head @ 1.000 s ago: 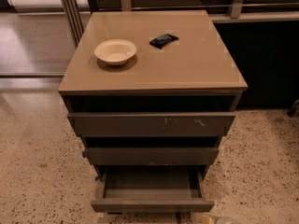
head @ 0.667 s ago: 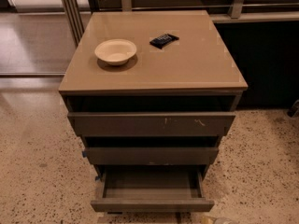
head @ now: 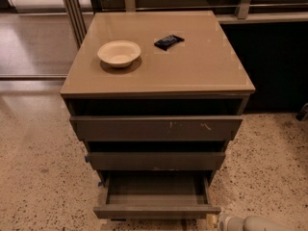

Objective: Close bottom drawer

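Scene: A three-drawer cabinet [head: 192, 76] stands on a speckled floor [head: 38, 167], seen from above and in front.
Bottom drawer: The bottom drawer [head: 156, 210] is pulled well out of the cabinet. Its shallow tray is bare as far as it shows, and its plain dark front is low, near the floor.
Other drawers: The scratched top drawer front [head: 156, 128] and the middle drawer front [head: 156, 160] sit well back of the bottom one.
On top: A pale bowl [head: 119, 53] and a small black object [head: 169, 41] rest apart on the tan top, clear of the work below.
Gripper: The gripper [head: 216, 221] enters at the lower right edge on a pale rounded arm section [head: 260, 224], low to the floor and just beside the drawer front's right corner. Whether it touches the front cannot be told, nor whether the claw is wide or narrow.
Progress: The closing looks not yet begun, since the tray is open to nearly its full depth.
Left to do: The likely job is to bring the gripper squarely against the drawer front and push it straight in until it lines up under the middle front.
Watch: A push at the corner could skew the tray on its runners.
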